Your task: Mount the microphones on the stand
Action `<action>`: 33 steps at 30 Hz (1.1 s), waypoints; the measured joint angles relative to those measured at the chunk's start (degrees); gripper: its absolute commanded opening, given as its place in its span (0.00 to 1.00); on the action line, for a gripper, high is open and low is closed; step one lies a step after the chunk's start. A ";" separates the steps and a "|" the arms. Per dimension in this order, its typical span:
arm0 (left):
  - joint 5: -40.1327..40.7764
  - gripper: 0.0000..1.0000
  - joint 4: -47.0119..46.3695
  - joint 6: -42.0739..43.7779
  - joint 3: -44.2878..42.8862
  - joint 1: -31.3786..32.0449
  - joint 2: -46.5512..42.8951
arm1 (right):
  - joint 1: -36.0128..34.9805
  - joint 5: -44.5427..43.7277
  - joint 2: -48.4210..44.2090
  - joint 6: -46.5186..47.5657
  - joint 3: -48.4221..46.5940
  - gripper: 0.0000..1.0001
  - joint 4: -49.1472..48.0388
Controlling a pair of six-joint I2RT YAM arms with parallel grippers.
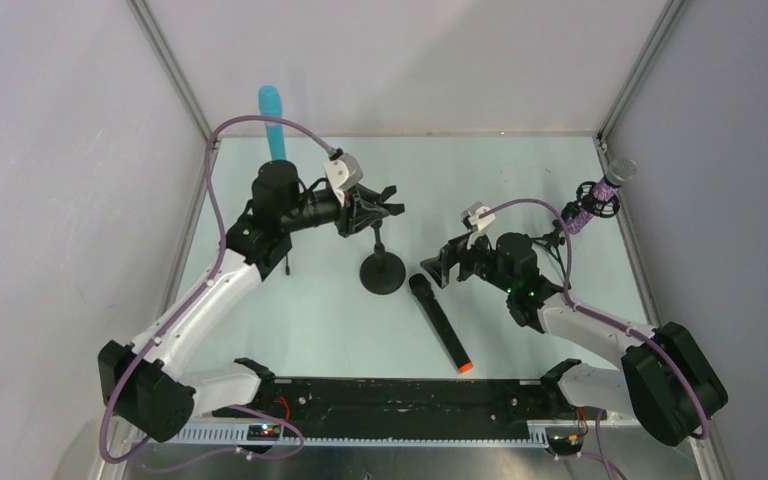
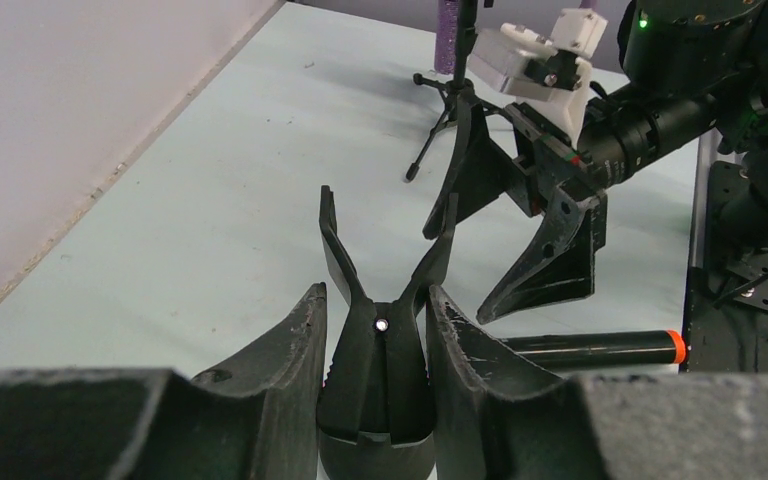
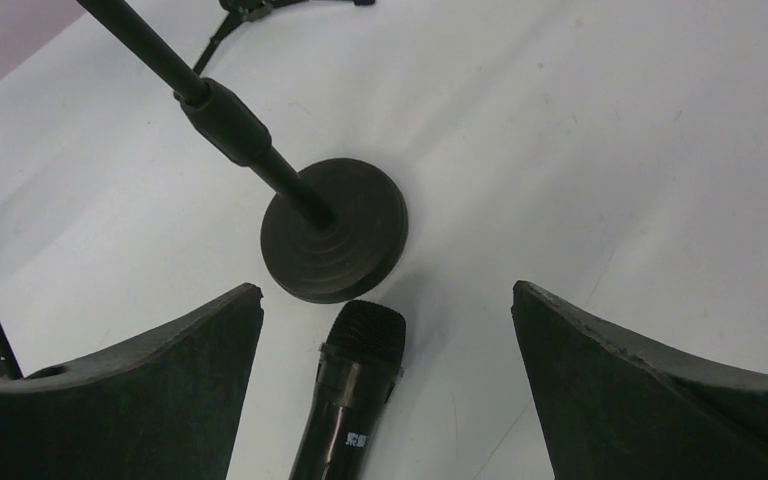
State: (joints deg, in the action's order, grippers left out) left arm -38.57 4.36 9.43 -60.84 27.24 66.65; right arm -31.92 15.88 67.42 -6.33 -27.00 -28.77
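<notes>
Right gripper [image 3: 388, 288] hangs released, jaws spread over the black orange-ended stick microphone [image 1: 442, 326], whose head lies just beside the black round-based stand [image 3: 335, 245]; left gripper [image 2: 375, 305] clenches that stand's black forked clip [image 2: 375, 390].

black microphone [image 3: 352, 400] cropped below, cyan microphone [image 1: 272, 118] half-hidden

text: none legible | black microphone [image 3: 355, 400]: small white print, too blurred to read

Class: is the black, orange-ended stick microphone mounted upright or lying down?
Lying down: the black stick microphone with the orange end rests flat on the pale table, head beside the round black stand base.
</notes>
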 measured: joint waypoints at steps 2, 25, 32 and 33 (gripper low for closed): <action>-1.01 0.00 -0.52 -0.50 -0.72 0.00 1.29 | 0.00 -0.68 0.00 -0.55 0.00 0.99 1.44; -2.80 0.70 -5.60 0.31 -2.27 0.22 6.14 | -0.24 -3.65 0.02 -2.67 -2.19 0.99 9.64; -3.93 0.90 -5.84 2.16 -2.36 0.22 6.45 | -0.24 -3.65 1.66 -3.50 -4.98 0.99 13.00; -3.93 0.92 -5.92 2.34 -2.43 0.22 6.45 | -0.24 -3.65 1.79 -3.69 -5.16 0.99 13.29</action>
State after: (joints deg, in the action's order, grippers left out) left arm -42.50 -1.56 11.77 -63.26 27.46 73.10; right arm -32.16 12.23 69.21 -10.02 -32.16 -15.49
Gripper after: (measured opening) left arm 0.859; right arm 0.993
